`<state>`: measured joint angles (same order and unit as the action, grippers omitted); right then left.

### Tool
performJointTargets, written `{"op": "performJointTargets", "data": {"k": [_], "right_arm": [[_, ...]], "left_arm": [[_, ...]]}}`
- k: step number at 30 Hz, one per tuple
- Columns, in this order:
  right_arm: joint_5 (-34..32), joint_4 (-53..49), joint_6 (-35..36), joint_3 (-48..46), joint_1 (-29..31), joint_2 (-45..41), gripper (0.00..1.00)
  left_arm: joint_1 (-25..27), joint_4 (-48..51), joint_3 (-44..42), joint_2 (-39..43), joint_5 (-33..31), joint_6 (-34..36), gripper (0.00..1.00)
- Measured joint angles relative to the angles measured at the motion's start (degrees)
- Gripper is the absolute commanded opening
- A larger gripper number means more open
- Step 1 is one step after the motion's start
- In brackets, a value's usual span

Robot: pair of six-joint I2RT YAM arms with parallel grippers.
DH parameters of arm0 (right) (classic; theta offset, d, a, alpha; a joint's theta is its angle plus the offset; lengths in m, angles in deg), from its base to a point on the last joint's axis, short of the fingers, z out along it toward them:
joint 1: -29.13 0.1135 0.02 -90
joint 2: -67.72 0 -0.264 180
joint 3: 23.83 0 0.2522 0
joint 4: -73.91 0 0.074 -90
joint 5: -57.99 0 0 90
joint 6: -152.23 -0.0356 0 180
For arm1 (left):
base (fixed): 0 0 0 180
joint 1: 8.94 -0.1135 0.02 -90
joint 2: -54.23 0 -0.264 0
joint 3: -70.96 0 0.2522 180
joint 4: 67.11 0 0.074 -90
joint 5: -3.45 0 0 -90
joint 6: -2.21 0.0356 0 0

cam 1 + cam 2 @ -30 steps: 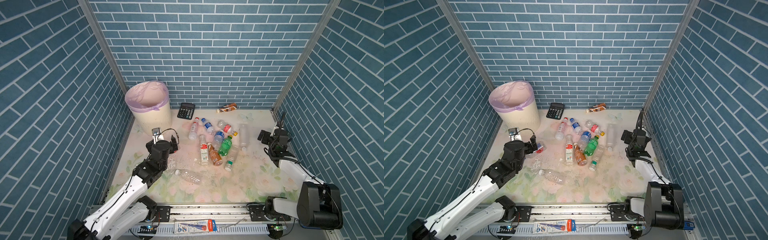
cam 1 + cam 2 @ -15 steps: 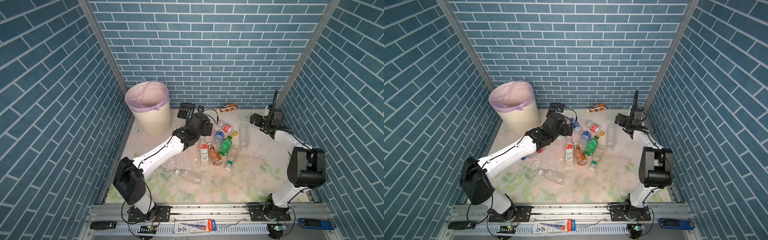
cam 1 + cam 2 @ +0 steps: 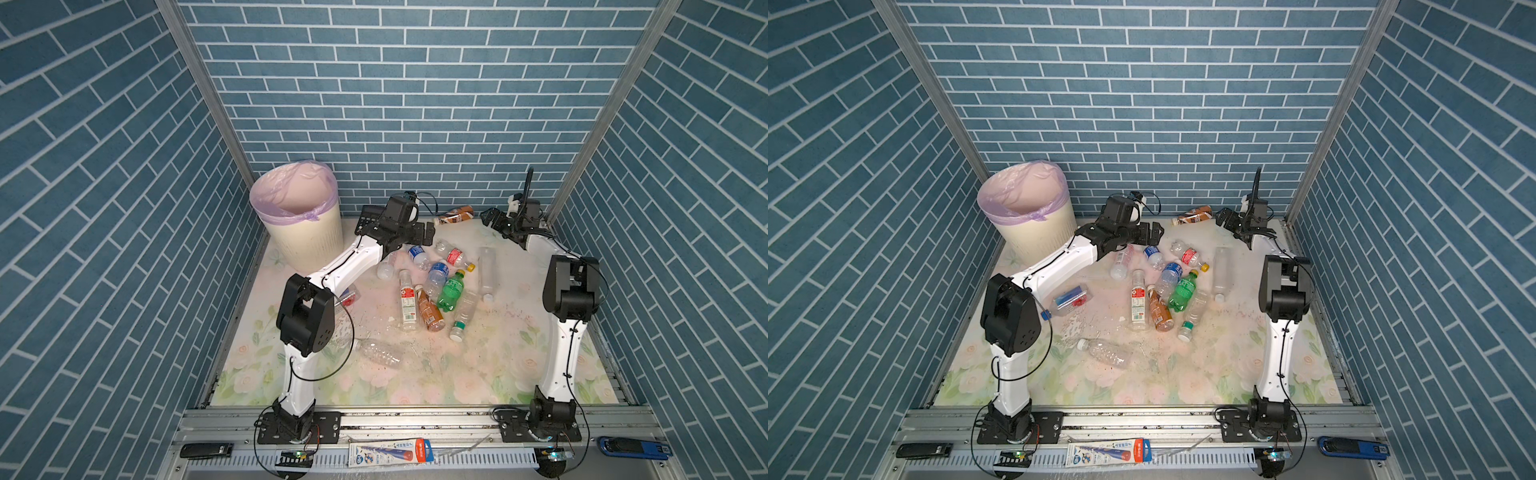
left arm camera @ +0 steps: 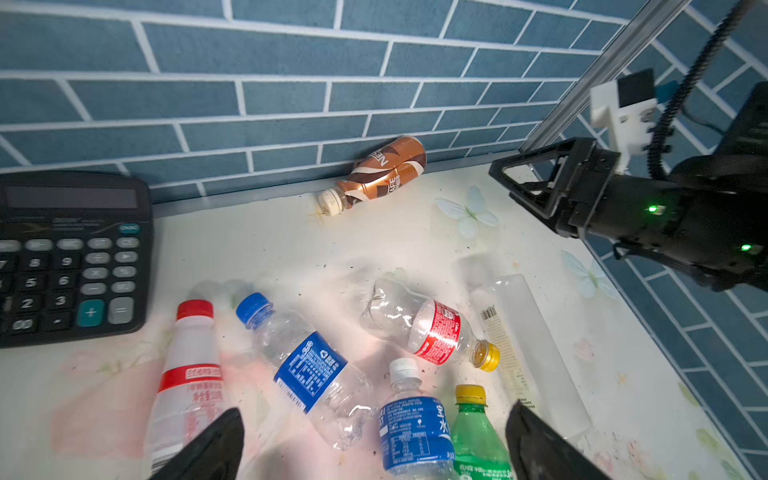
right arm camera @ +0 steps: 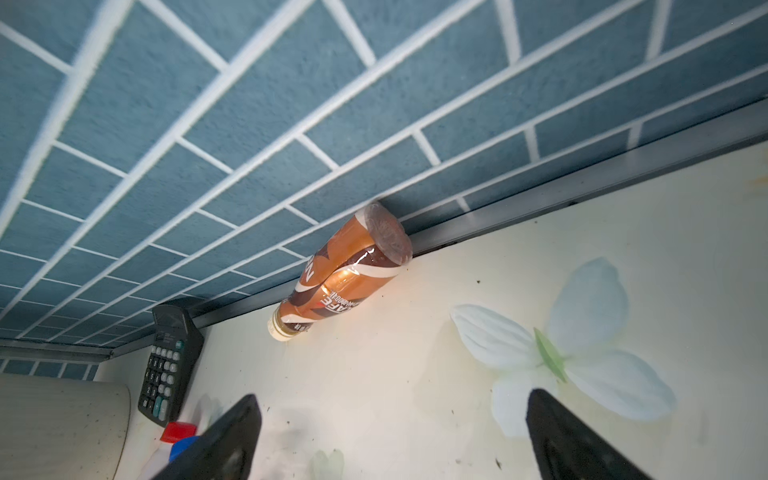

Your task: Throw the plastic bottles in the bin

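I am at the reaching step, with nothing picked up yet: both hands stand fully open and empty. My left hand (image 3: 427, 233) hovers over the far end of the bottle heap (image 3: 436, 286) in the middle of the counter (image 3: 498, 365). Its wrist view shows the blue-labelled bottle (image 4: 309, 368) lying just ahead of its spread fingers, with a red-capped white bottle (image 4: 189, 374) beside it. My right hand (image 5: 392, 397) points at the brown bottle (image 5: 345, 274), which lies on its side against the back wall, not far from the calculator (image 5: 170, 361). The bin (image 3: 301, 241) stands in the far left corner, well apart from the brown bottle, and in both top views I see no bottle in it. Next, I judge, each hand must come down around its bottle's body and close. The brown one leaves little room on the wall side, and the light, crumpled ones may skid away.
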<state>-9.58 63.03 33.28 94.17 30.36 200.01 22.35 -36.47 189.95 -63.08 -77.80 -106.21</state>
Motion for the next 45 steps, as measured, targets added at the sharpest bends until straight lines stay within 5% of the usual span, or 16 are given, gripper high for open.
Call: {"op": "performJointTargets", "data": {"k": [10,19,45], "right_arm": [[2.43,-2.75,-0.83,18.67,2.84,12.55,0.99],[1.77,-6.4,-0.81,32.46,3.85,20.06,0.99],[2.86,-9.31,0.92,43.19,4.7,28.59,0.99]], "left_arm": [[-5.05,-0.26,20.33,-18.64,11.39,-6.19,0.99],[-6.54,0.04,38.64,-36.02,15.19,-11.37,0.99],[-6.12,-1.73,37.33,-37.62,18.88,-11.13,0.99]]}}
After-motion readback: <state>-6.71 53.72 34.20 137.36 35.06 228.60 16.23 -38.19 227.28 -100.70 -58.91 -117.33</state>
